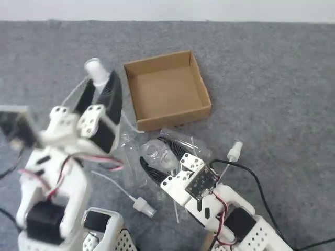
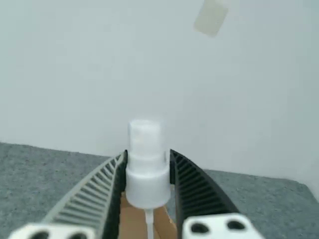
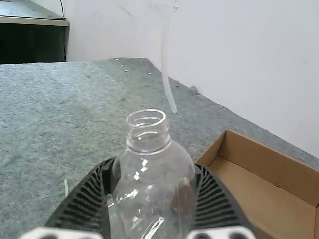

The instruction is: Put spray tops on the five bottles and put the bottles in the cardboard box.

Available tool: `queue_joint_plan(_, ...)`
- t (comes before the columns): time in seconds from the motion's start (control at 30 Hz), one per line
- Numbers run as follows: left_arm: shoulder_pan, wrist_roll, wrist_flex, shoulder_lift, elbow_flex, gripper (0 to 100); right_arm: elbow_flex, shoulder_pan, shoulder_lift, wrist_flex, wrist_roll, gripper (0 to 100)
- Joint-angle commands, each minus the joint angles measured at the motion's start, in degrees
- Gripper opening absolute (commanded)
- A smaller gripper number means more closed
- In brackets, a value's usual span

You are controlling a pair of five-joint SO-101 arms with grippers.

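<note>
The clear bottle, mouth uncapped, is being grasped around its body by the right gripper, just near of the cardboard box. The left gripper is clamping a spray top left of the box. A loose top is lying on the grey carpet.

spray top left of cardboard box, bottle before it, second spray top right of bottle

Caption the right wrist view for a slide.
Right gripper clamps an uncapped clear bottle; cardboard box beyond.
</note>
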State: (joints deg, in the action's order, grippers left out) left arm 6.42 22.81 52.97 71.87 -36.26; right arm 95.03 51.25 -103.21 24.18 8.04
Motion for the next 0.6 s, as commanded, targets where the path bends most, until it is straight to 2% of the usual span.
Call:
queue_joint_plan(0.0,2.2,0.35,-1.49,7.03,-1.1,1,1.41,0.66,0.31,-1.27,0.44,0.7)
queue_joint_plan(0.23,5.89,-2.11,-2.37,11.87,-4.79,1,1.41,0.48,0.31,-1.19,0.44,0.7)
queue_joint_plan(0.57,6.33,-2.11,-2.11,14.33,-4.35,1,1.41,0.31,0.4,0.4,0.44,0.7)
